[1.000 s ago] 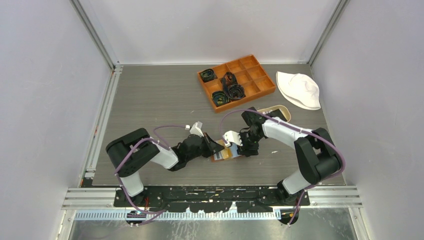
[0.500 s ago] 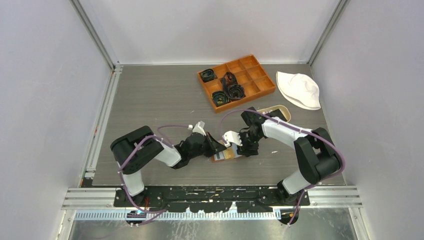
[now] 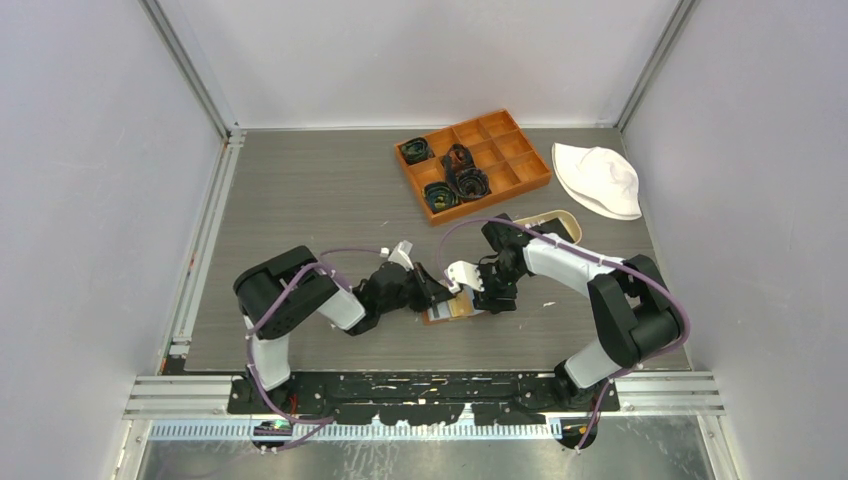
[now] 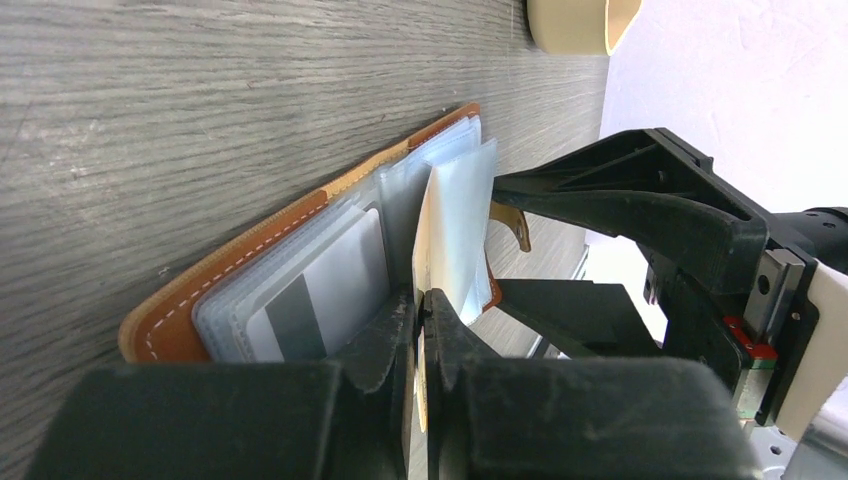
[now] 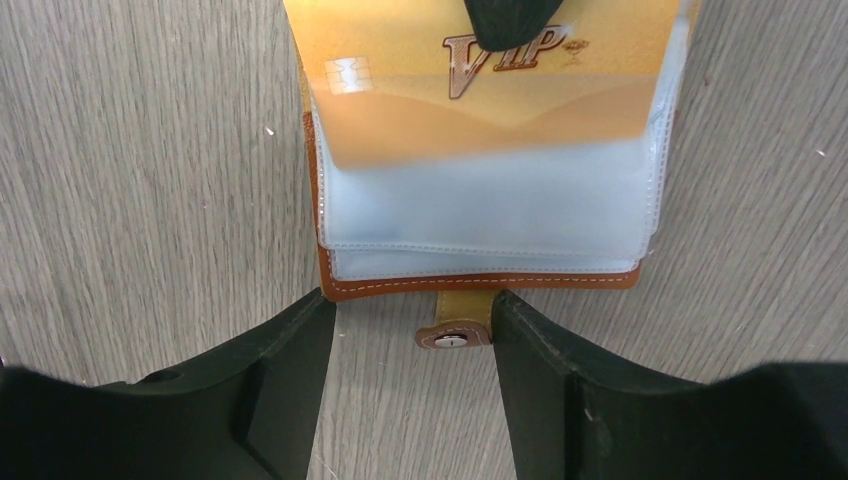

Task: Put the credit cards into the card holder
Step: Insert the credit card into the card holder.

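Insertion step: left gripper [image 4: 420,300], clamped on 1 gold credit card [image 5: 480,90], feeds it from 9 o'clock into a sleeve of the unfolded card holder [image 5: 480,283]; right gripper [image 5: 410,300], spread wide, empty, straddles its 3 o'clock edge; next: probably a straight push.

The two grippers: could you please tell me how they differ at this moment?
The left gripper is shut on the gold card at the clear sleeves of the wallet; the right gripper is open and holds nothing. The left gripper pinches the card's edge; the right gripper straddles the snap tab of the wallet. Both sit low at the open wallet.
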`<state>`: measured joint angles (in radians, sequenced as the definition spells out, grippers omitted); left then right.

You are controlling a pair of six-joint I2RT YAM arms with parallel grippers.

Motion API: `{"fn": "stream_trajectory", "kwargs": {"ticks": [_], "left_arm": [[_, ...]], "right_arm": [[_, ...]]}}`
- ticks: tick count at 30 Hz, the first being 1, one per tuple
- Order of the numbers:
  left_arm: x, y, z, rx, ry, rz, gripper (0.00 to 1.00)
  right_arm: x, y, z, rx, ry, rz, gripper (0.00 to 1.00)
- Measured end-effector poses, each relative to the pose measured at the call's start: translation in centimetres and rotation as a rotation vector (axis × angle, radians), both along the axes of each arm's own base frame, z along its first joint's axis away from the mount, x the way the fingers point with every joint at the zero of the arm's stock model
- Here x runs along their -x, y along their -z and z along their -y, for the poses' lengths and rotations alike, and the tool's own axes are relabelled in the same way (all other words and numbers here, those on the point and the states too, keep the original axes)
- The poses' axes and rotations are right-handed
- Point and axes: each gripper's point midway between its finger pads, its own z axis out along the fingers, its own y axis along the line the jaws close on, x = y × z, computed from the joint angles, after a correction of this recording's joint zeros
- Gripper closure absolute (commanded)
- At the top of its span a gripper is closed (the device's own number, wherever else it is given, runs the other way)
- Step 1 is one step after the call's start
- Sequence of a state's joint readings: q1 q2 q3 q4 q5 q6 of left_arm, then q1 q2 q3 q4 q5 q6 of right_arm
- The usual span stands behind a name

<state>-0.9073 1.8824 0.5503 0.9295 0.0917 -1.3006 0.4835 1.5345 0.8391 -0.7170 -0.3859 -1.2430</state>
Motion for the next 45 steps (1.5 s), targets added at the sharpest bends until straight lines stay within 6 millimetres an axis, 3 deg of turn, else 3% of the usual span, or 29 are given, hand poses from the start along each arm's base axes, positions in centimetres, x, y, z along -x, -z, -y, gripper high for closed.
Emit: {"fn": "stream_trajectory", "kwargs": {"ticks": [13,21,23,29,30,37,45], "left_arm": [[-0.4,0.2,0.6,0.013,0.043,0.012,0.87],[-0.3,0.2,0.8,0.016,0.052,0.01,0.85],[-0.3,0.2,0.8,0.017,0.054,0.01,0.84],[-0.3,0.2,1.1,0.022,0.068,0.006,0.83],[-0.2,0.2,1.2,0.023,0.071,0.006,0.82],[-0.2,0.1,1.3,0.027,0.079,0.004,0.81],[-0.1,0.1,1.4,0.031,0.088,0.0,0.81]], "right_arm": [[-0.2,-0.5,-0.1,-0.007,0.06,-0.009,0.3],[-1.0,-2.8,0.0,-0.066,0.101,0.038,0.33],[-0.9,-3.7,-0.4,-0.108,0.101,0.048,0.41],[1.2,-5.8,-3.3,-0.26,0.023,0.005,0.95],[1.7,-5.9,-4.0,-0.274,-0.001,-0.004,0.99],[5.0,-4.8,-8.0,-0.303,-0.13,-0.015,0.99],[4.6,-3.6,-9.7,-0.281,-0.136,0.095,0.99]]}}
